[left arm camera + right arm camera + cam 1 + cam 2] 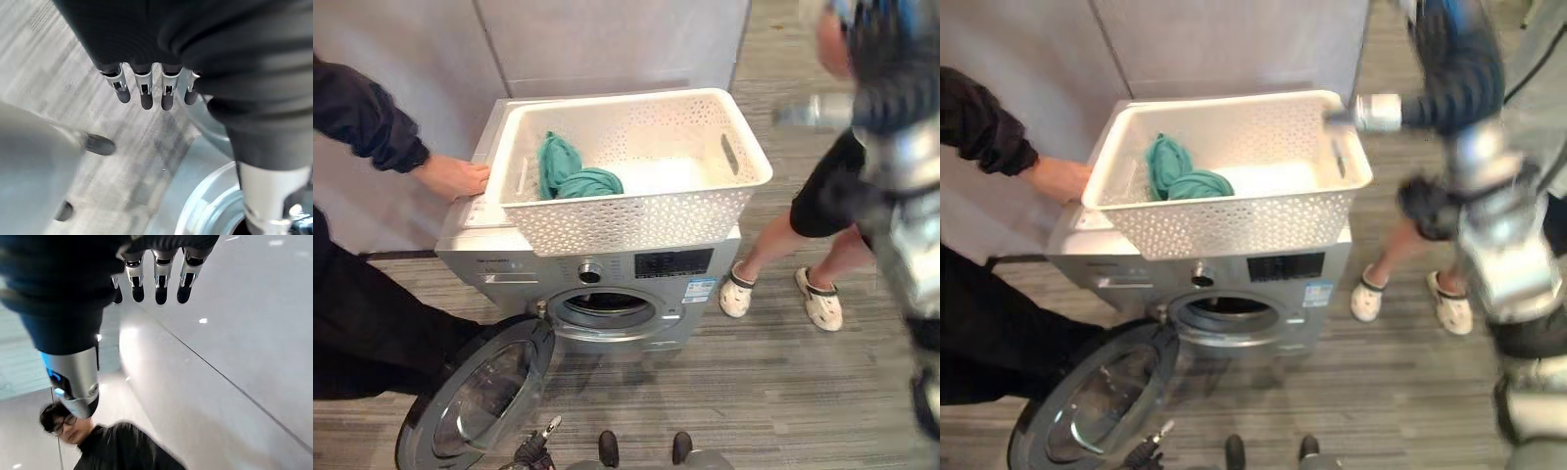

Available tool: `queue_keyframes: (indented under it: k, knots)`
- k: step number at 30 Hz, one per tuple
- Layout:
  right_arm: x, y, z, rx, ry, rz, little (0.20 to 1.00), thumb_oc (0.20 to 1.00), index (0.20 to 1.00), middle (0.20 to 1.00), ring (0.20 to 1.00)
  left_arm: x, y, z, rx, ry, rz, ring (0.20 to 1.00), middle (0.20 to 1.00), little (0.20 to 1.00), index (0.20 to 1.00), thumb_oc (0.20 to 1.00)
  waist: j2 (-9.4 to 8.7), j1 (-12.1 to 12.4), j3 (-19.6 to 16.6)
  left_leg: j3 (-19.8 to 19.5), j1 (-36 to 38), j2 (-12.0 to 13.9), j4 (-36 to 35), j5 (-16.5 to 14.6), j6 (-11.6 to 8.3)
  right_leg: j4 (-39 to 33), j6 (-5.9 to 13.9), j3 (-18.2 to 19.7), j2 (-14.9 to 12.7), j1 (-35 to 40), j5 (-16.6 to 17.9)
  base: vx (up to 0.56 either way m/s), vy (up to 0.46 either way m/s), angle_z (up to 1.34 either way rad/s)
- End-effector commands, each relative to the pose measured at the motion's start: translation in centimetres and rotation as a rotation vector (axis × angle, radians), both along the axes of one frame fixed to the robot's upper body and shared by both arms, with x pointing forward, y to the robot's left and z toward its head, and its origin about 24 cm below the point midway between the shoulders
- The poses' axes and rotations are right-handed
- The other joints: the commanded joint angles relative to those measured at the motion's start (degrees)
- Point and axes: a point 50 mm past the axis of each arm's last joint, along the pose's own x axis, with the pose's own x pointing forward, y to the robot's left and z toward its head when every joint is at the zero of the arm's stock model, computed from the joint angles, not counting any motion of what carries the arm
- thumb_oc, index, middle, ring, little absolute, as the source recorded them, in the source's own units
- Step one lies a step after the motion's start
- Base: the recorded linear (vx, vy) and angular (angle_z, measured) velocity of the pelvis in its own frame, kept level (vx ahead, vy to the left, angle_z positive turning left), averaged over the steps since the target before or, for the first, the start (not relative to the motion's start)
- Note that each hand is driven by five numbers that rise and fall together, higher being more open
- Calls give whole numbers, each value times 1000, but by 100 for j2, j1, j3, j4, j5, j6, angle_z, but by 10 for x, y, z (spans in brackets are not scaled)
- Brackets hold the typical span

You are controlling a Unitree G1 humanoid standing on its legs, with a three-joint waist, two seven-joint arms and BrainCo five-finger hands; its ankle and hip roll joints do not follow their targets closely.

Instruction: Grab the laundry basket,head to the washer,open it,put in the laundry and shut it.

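The white perforated laundry basket stands on top of the silver washer. A teal cloth lies bunched in it beside something white. The washer's round door hangs open to the lower left, and the drum opening is exposed. My right hand is raised high beside the basket's right end, fingers relaxed, holding nothing. My left hand hangs low over the floor by the open door's rim, its fingers straight and empty.
A person in a dark sleeve rests a hand on the washer's left top edge. Another person in white shoes stands at the right of the washer. A grey wall stands behind.
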Motion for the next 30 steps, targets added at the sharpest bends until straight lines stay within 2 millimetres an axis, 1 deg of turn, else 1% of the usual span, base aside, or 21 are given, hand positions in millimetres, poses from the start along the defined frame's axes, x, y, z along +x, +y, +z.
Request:
queue_keyframes:
  k: [1, 2, 3, 4, 7, 9, 11, 12, 13, 14, 15, 16, 17, 19, 21, 25, 27, 29, 30]
  knots:
    - [22, -4, -2, -86, 42, -190, 1000, 1000, 1000, 1000, 1000, -3, 17, 2, 39, 26, -20, 1000, 1000, 1000, 1000, 1000, -208, 100, 78, -44, -3, -156, -14, -100, -113, -132, 426, 102, -361, -250, 598, 7, -4, 19]
    - [22, -4, -1, -88, 42, -189, 1000, 1000, 1000, 1000, 1000, -3, 17, 2, 38, 26, -19, 1000, 1000, 1000, 1000, 1000, -201, 92, 81, -46, -3, -156, -14, -100, -113, -133, 426, 100, -361, -249, 598, 3, -6, 12]
    - [37, -4, 10, -183, 80, -283, 1000, 1000, 1000, 1000, 1000, -7, 24, 2, 51, 40, -21, 1000, 1000, 1000, 1000, 1000, -284, 185, 65, -102, -54, -166, -14, -64, -131, -203, 431, 43, -385, -239, 657, 5, -4, 12]
    - [43, -3, 14, -166, 82, -298, 1000, 1000, 1000, 1000, 1000, -8, 22, 1, 41, 43, -13, 1000, 1000, 1000, 1000, 1000, -262, 188, 64, -118, -75, -171, -14, -62, -122, -225, 434, 32, -391, -240, 678, 4, 1, 15]
    - [65, 8, 19, -274, 158, -367, 1000, 1000, 1000, 1000, 1000, -12, 26, 2, 45, 57, -6, 1000, 1000, 1000, 1000, 1000, -303, 243, 96, -121, -139, -178, -14, -33, -105, -253, 441, 37, -410, -283, 742, -5, 10, 5]
    - [74, 16, 16, -329, 219, -367, 1000, 1000, 1000, 1000, 1000, -16, 29, 1, 41, 76, 1, 1000, 1000, 1000, 1000, 1000, -347, 266, 124, -113, -176, -182, -14, -19, -104, -270, 444, 67, -422, -312, 780, 0, 0, 0]
    - [80, 34, 18, -467, 287, -350, 1000, 1000, 1000, 1000, 1000, -19, 32, 1, 36, 91, 12, 1000, 1000, 1000, 1000, 1000, -390, 271, 188, -111, -239, -182, -14, 13, -115, -296, 448, 85, -440, -359, 827, 0, 0, 0]
    - [80, 34, 18, -467, 287, -350, 1000, 1000, 1000, 1000, 1000, -19, 32, 1, 36, 91, 12, 1000, 1000, 1000, 1000, 1000, -389, 271, 188, -111, -239, -182, -14, 13, -115, -296, 448, 84, -439, -359, 827, 0, 0, 0]
    - [82, 40, 15, -535, 327, -342, 1000, 1000, 1000, 1000, 1000, -21, 34, 1, 29, 94, 15, 1000, 1000, 1000, 1000, 1000, -422, 283, 205, -109, -271, -182, -14, 25, -121, -315, 454, 89, -447, -380, 847, 0, 0, 0]
    - [84, 44, 12, -558, 335, -344, 1000, 1000, 1000, 1000, 1000, -20, 33, 1, 21, 88, 23, 1000, 1000, 1000, 1000, 1000, -420, 281, 237, -106, -319, -190, -14, 32, -113, -321, 459, 106, -451, -425, 861, 0, 0, 0]
    - [91, 43, 0, -598, 374, -373, 1000, 1000, 1000, 1000, 1000, -18, 32, 1, 17, 85, 17, 1000, 1000, 1000, 1000, 1000, -428, 295, 261, -102, -328, -193, -14, 36, -111, -311, 459, 115, -455, -438, 864, 0, 0, 0]
    - [91, 44, 0, -598, 374, -373, 1000, 1000, 1000, 1000, 1000, -18, 32, 1, 17, 85, 17, 1000, 1000, 1000, 1000, 1000, -428, 295, 260, -100, -328, -193, -14, 35, -111, -310, 459, 117, -455, -439, 863, 1, 23, -6]
    - [89, 57, -4, -660, 383, -330, 1000, 1000, 1000, 1000, 1000, -13, 33, 2, 18, 77, 10, 1000, 1000, 1000, 1000, 1000, -446, 293, 291, -88, -328, -191, -14, 30, -104, -307, 454, 132, -456, -442, 859, 4, 22, -5]
    - [90, 61, -13, -678, 405, -310, 1000, 1000, 1000, 1000, 1000, -11, 31, 2, 14, 71, 6, 1000, 1000, 1000, 1000, 1000, -457, 301, 332, -90, -325, -193, -14, 25, -95, -292, 451, 138, -465, -442, 852, 1, 13, -2]
    - [90, 78, -30, -753, 458, -240, 1000, 1000, 1000, 1000, 1000, -1, 30, 4, 9, 44, -3, 1000, 1000, 1000, 1000, 1000, -488, 316, 391, -81, -361, -198, -14, 14, -81, -298, 458, 155, -480, -471, 852, 0, 0, 0]
    - [92, 87, -38, -800, 485, -224, 1000, 1000, 1000, 1000, 1000, 6, 31, 6, 11, 30, -3, 1000, 1000, 1000, 1000, 1000, -517, 327, 458, -49, -399, -197, -14, 23, -83, -309, 455, 179, -486, -504, 869, -16, 12, -3]
    - [88, 99, -41, -832, 500, -173, 1000, 1000, 1000, 1000, 1000, 11, 34, 8, 10, 13, 8, 1000, 1000, 1000, 1000, 1000, -547, 346, 531, -41, -463, -194, -14, 44, -78, -309, 455, 206, -486, -582, 893, -32, 9, -2]
    - [89, 103, -47, -840, 535, -152, 1000, 1000, 1000, 1000, 1000, 14, 35, 8, 13, 10, 7, 1000, 1000, 1000, 1000, 1000, -574, 368, 555, -41, -500, -186, -14, 51, -75, -314, 456, 217, -493, -626, 915, -21, 3, -12]
    - [89, 103, -47, -840, 535, -152, 1000, 1000, 1000, 1000, 1000, 14, 35, 9, 13, 9, 7, 1000, 1000, 1000, 1000, 1000, -575, 369, 553, -39, -502, -186, -14, 51, -75, -313, 455, 218, -493, -629, 915, -16, 3, -13]
